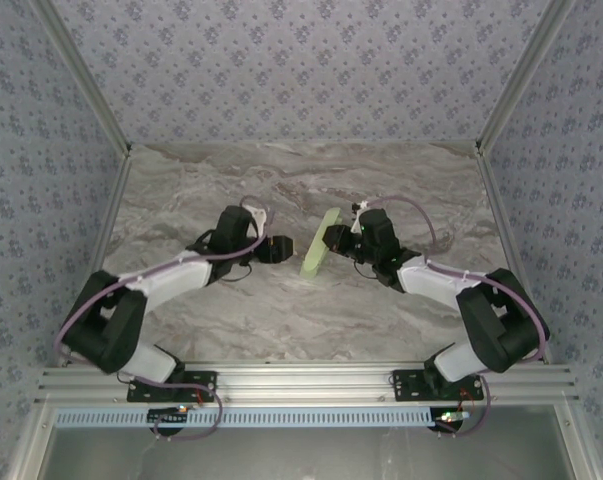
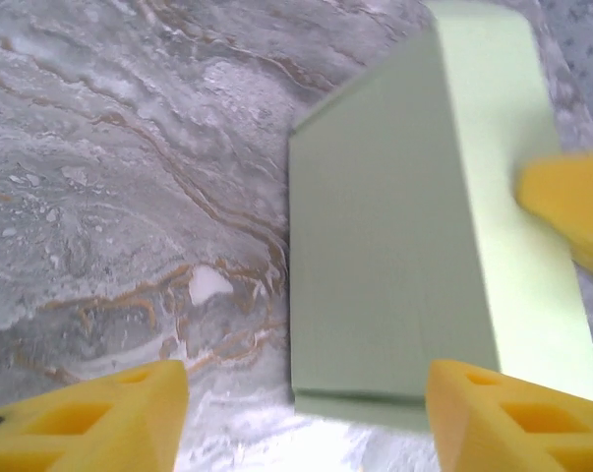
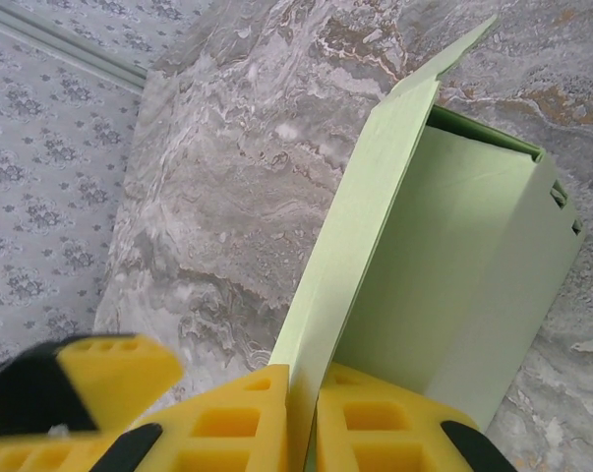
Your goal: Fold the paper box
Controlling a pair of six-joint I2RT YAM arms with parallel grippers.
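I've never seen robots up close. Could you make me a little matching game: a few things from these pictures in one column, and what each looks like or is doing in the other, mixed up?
Things:
1. paper box
2. left gripper
3. right gripper
4. table

Descriptions:
A. grey marbled surface
B. jaws pinching a thin card wall
C. pale green, between the two arms
D. jaws apart, gripping nothing

Pairs: 1-C, 2-D, 3-B, 4-A
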